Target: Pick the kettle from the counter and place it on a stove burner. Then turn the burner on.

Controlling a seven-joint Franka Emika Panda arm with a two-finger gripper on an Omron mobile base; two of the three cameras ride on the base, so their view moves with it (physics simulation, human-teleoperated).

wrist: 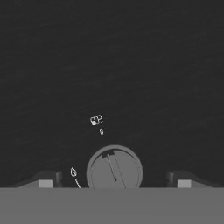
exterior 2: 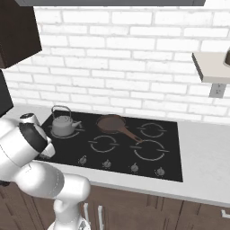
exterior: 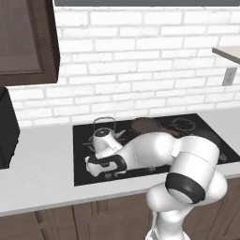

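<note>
We see the kettle [exterior: 105, 137] standing upright on the rear left stove burner [exterior 2: 80, 130] of the black cooktop [exterior 2: 170, 152], its thin wire handle arched above the lid and its spout pointing toward the frying pan [exterior 2: 112, 122]. It sits just beyond our gripper [wrist: 114, 180], a little farther back on the glass, and the gripper has no hold of it.

In the hand view we look straight down on a round grey control knob [wrist: 114, 169] that lies between the two dark fingertips [wrist: 45, 179]. The fingertips stand wide apart, one to each side of the knob, and neither touches it; nothing is held between them. Just above the knob, on the glass, we make out a small white square marking [wrist: 96, 120], and beside the knob a small flame symbol [wrist: 73, 172].

In the left base view our arm [exterior: 154, 150] stretches low over the front of the cooktop, with the hand down at its front left corner, in front of the kettle.

The brown frying pan lies on the glass off to the gripper's right and farther back, its long handle angled toward the front. More ring markings and a row of small knobs [exterior 2: 134, 167] lie along the front edge to the right. The pale bench [exterior: 42, 164] surrounds the cooktop, above dark wooden cabinets [exterior 2: 157, 211] and below a white brick wall [exterior: 140, 56].
</note>
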